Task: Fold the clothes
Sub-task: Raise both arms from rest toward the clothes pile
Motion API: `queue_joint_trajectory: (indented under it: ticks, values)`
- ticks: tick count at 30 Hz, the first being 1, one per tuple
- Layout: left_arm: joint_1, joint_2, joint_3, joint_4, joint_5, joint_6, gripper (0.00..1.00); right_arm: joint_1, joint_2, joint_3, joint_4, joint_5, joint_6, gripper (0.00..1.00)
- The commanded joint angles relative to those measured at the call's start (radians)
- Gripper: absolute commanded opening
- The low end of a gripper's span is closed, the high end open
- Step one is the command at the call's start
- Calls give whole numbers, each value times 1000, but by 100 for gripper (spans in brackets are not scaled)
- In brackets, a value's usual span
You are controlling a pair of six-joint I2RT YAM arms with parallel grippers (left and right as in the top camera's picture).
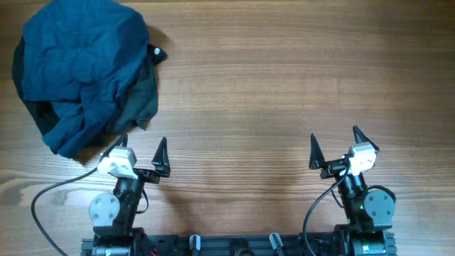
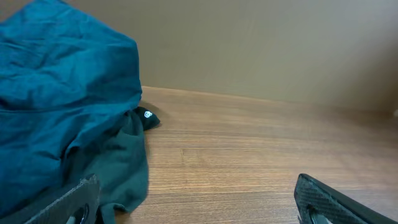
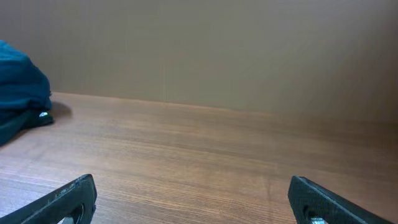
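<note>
The clothes lie crumpled in a heap at the table's far left corner, blue and wrinkled; the left wrist view shows them at the left and the right wrist view at the far left edge. My left gripper stands open just in front of the heap's near edge, holding nothing. Its left finger is close to the cloth's hem. My right gripper stands open over bare wood at the near right, far from the heap, also empty.
A darker green-black garment sticks out from under the blue cloth on its right side, with a small black tab bearing a white logo. A plain wall rises behind the wooden table.
</note>
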Motion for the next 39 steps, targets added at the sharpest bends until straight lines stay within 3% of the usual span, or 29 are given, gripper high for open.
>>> queue_joint_trajectory:
  ticks: [1,19,23,30,35,39]
  values:
    - [6,-6,-6,-2,-10,-9,100,6,3,-1,5,-19,11,100]
    - [6,-6,-6,-2,8,-16,100,6,3,-1,3,3,13,100]
    - [3,-4,-6,2,105,-82,100,6,11,-1,2,3,168,100]
    - [5,16,5,36,91,-126,100,6,16,-1,19,26,195,100]
    - [5,211,172,-12,42,-177,100,6,53,110,26,63,202,100]
    - [5,602,509,-137,40,-174,100,6,301,344,-46,68,167,100]
